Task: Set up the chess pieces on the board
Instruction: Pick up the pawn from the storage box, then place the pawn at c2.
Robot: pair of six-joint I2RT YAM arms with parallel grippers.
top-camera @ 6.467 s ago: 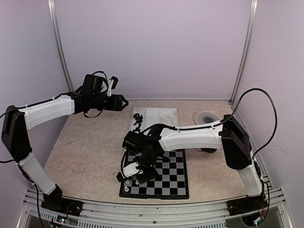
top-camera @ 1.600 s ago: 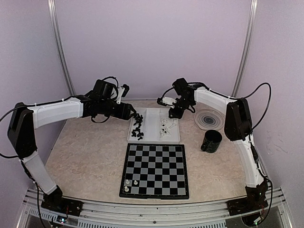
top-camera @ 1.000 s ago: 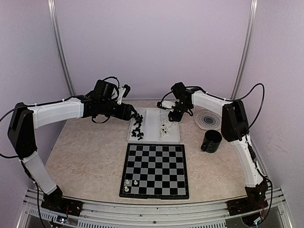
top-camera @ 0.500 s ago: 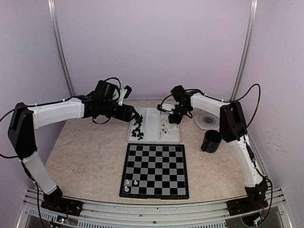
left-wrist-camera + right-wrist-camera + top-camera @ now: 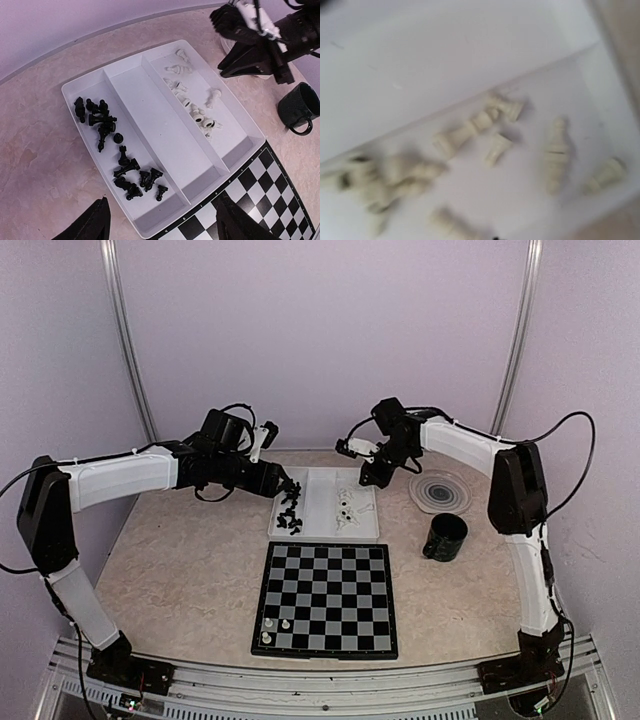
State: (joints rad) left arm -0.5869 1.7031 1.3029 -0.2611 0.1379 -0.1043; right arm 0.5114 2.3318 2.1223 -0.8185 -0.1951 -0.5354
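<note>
The board (image 5: pixel 325 598) lies near the front of the table, with three white pieces (image 5: pixel 275 627) on its near left corner. A white tray (image 5: pixel 318 502) behind it holds black pieces (image 5: pixel 291 508) on the left and white pieces (image 5: pixel 347 508) on the right. My left gripper (image 5: pixel 284 484) hovers open and empty over the tray's left end. In the left wrist view its fingers (image 5: pixel 92 223) straddle the black pieces (image 5: pixel 122 162). My right gripper (image 5: pixel 369 477) hangs above the white pieces (image 5: pixel 495 145). Its fingers are out of the blurred right wrist view.
A black mug (image 5: pixel 444 536) stands right of the tray, also showing in the left wrist view (image 5: pixel 299 106). A ringed plate (image 5: pixel 439 491) lies behind it. The tray's middle compartment (image 5: pixel 160 120) holds nothing. Purple walls close in the back and sides.
My right gripper left the board, crossed to the tray's white pieces, dipped toward them, and has now risen a little. My left gripper crept right over the black pieces.
</note>
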